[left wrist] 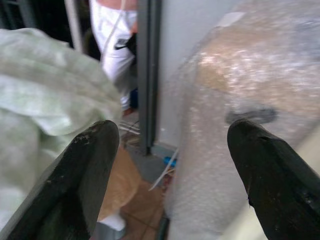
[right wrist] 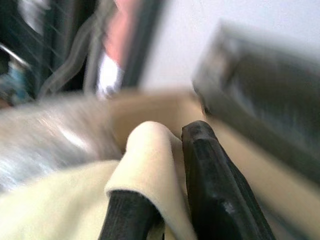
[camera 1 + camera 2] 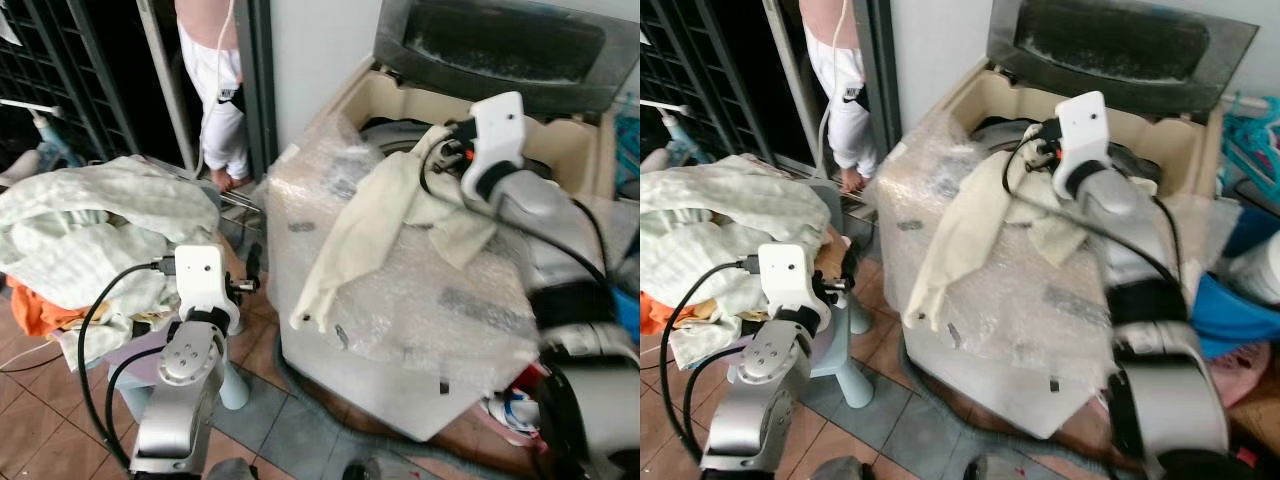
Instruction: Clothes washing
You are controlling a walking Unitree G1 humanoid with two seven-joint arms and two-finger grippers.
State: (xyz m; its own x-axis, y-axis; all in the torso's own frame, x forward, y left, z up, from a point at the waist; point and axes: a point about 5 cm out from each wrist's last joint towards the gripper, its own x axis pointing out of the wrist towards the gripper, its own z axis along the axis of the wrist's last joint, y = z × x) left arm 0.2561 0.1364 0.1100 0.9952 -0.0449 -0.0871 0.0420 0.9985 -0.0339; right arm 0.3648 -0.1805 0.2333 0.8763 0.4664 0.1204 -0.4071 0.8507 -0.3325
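- Hovering nearest the camera, the left gripper [image 1: 170, 165] sits low on the robot's left, its two black fingers spread wide apart with nothing between them.
- Its fingers [image 1: 82, 175] point toward the gap between the laundry pile and the wrapped washer.
- A pile of pale green and white laundry [image 3: 90, 225] lies just beyond the left arm, with an orange item [image 3: 40, 305] tucked under its near edge.
- The washing machine [image 3: 400, 290] stands on the robot's right, its body wrapped in bubble film and its dark lid [image 3: 500, 45] raised upright at the back.
- A cream garment [image 3: 370, 225] drapes over the washer's top front edge; its lower end hangs down the wrapped front, its upper end reaches the tub opening.
- The right gripper [image 2: 165, 190] is above the tub rim, its fingers pinching a fold of the cream garment.
- A person [image 3: 220, 90] in white clothing stands farther back, beside a dark door frame [image 3: 258, 90].
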